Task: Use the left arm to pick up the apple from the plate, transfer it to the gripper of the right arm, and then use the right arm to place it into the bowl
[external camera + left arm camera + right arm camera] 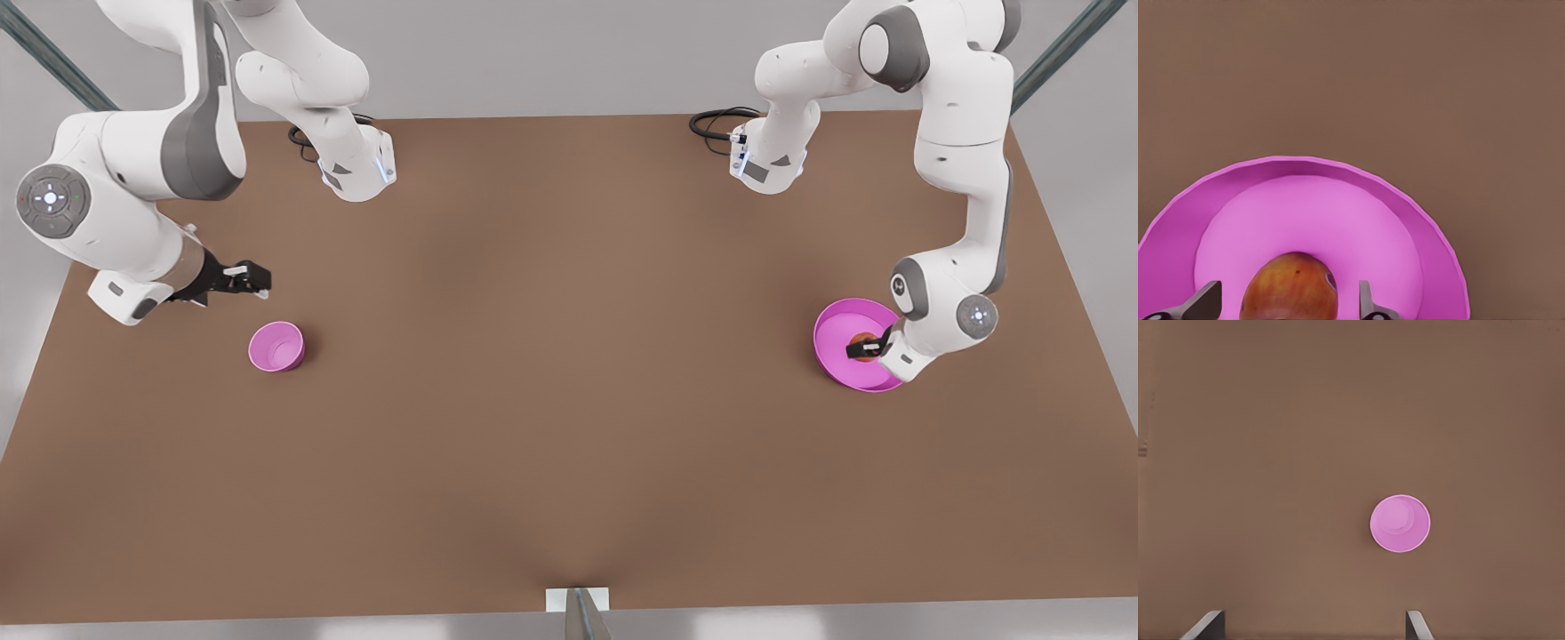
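On the broad brown worktop (569, 400), the first step, the pick-up, is in hand. The wide shallow magenta plate (836, 356) carries the small round red-orange apple (1290, 288), and the left gripper (869, 347) is lowered over it, fingers (1205, 301) spread either side without touching. Next they must close, then lift. The right gripper (244, 278) waits, fingers apart, near the small deep pink bowl (276, 347).

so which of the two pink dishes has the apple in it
The wide shallow plate at the front view's right holds the apple, with the open left gripper straddling it. The small deep bowl near the right gripper is empty.
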`<act>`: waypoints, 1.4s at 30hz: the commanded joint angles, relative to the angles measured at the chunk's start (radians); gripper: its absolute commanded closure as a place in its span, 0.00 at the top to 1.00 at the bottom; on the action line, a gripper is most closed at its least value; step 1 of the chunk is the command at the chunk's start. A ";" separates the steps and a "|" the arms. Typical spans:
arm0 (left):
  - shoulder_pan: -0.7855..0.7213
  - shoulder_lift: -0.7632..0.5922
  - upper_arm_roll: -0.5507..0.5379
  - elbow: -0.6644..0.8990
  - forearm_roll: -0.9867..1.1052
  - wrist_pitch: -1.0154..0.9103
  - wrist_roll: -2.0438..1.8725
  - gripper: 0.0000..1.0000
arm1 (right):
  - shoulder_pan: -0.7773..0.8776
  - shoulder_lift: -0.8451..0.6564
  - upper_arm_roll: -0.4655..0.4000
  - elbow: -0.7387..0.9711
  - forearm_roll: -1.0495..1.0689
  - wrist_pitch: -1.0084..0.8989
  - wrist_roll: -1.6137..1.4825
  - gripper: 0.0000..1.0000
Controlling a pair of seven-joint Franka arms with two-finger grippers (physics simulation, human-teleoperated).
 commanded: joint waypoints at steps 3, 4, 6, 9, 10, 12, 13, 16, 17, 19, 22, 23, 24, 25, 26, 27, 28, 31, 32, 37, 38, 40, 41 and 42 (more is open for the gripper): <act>0.002 -0.001 0.002 -0.027 0.001 0.065 0.049 1.00 | -0.026 0.000 0.001 0.000 0.000 0.002 -0.006 1.00; 0.000 -0.001 0.006 -0.033 0.001 0.065 0.050 1.00 | -0.026 0.000 0.001 0.000 0.000 0.002 -0.006 1.00; 0.000 0.004 0.006 -0.031 0.001 0.065 0.050 1.00 | -0.029 0.003 0.002 0.000 0.000 0.004 -0.007 1.00; 0.000 0.014 0.006 -0.040 0.002 0.060 0.050 1.00 | -0.029 0.004 0.001 -0.002 0.000 0.005 -0.012 1.00; 0.000 0.020 0.006 -0.042 0.002 0.061 0.050 1.00 | -0.032 0.004 0.001 -0.014 0.000 0.011 -0.013 1.00; 0.005 0.028 0.006 -0.042 0.001 0.064 0.050 1.00 | -0.034 0.000 0.001 -0.022 0.002 0.022 -0.015 1.00; 0.005 0.034 0.006 -0.041 0.001 0.071 0.049 1.00 | -0.034 0.000 0.001 -0.022 0.002 0.022 -0.021 1.00; 0.007 0.045 0.006 -0.041 0.001 0.089 0.049 1.00 | -0.037 -0.003 -0.001 -0.022 0.003 0.022 -0.029 1.00; 0.007 0.044 0.006 -0.041 0.001 0.089 0.049 1.00 | -0.037 -0.003 -0.001 -0.022 0.003 0.021 -0.029 1.00; 0.008 0.042 0.006 -0.041 0.001 0.089 0.049 0.88 | -0.037 -0.003 -0.001 -0.022 0.003 0.021 -0.029 1.00; 0.007 0.044 0.006 -0.041 0.001 0.088 0.050 0.88 | -0.037 -0.003 -0.001 -0.023 0.002 0.021 -0.029 1.00; 0.007 0.042 0.006 -0.041 0.001 0.084 0.050 0.88 | -0.037 -0.002 -0.001 -0.023 0.002 0.021 -0.029 1.00; 0.008 0.042 0.006 -0.041 0.001 0.078 0.050 0.88 | -0.037 -0.002 -0.001 -0.025 0.002 0.021 -0.029 1.00; 0.008 0.042 0.006 -0.042 0.001 0.075 0.050 0.88 | -0.037 0.000 -0.001 -0.023 0.002 0.021 -0.029 1.00; 0.008 0.042 0.006 -0.042 0.001 0.075 0.050 0.88 | -0.037 0.000 -0.001 -0.023 0.002 0.021 -0.029 1.00; 0.008 0.042 0.006 -0.041 0.001 0.075 0.050 0.88 | -0.037 0.000 -0.001 -0.023 0.002 0.021 -0.029 1.00; 0.008 0.042 0.006 -0.041 0.001 0.054 0.052 0.88 | -0.037 0.000 -0.001 -0.023 0.003 0.021 -0.030 1.00; 0.008 0.040 0.006 -0.039 0.001 0.049 0.050 0.88 | -0.037 0.000 -0.001 -0.028 0.002 0.021 -0.030 1.00; 0.008 0.039 0.006 -0.039 0.001 0.049 0.050 0.86 | -0.037 0.001 -0.001 -0.028 0.002 0.022 -0.030 1.00; 0.008 0.039 0.006 -0.037 0.001 0.049 0.049 0.77 | -0.037 0.001 -0.003 -0.032 0.002 0.022 -0.030 1.00; 0.008 0.037 0.006 -0.037 0.001 0.049 0.049 0.74 | -0.037 0.000 -0.003 -0.037 0.002 0.022 -0.030 1.00; 0.008 0.033 0.006 -0.036 0.001 0.051 0.049 0.71 | -0.037 0.000 -0.003 -0.037 0.002 0.022 -0.030 1.00; 0.008 0.033 0.006 -0.036 0.001 0.051 0.052 0.71 | -0.037 -0.002 -0.003 -0.037 0.002 0.022 -0.030 1.00; 0.008 0.030 0.006 -0.036 0.001 0.052 0.052 0.71 | -0.037 -0.002 -0.003 -0.037 0.002 0.022 -0.030 1.00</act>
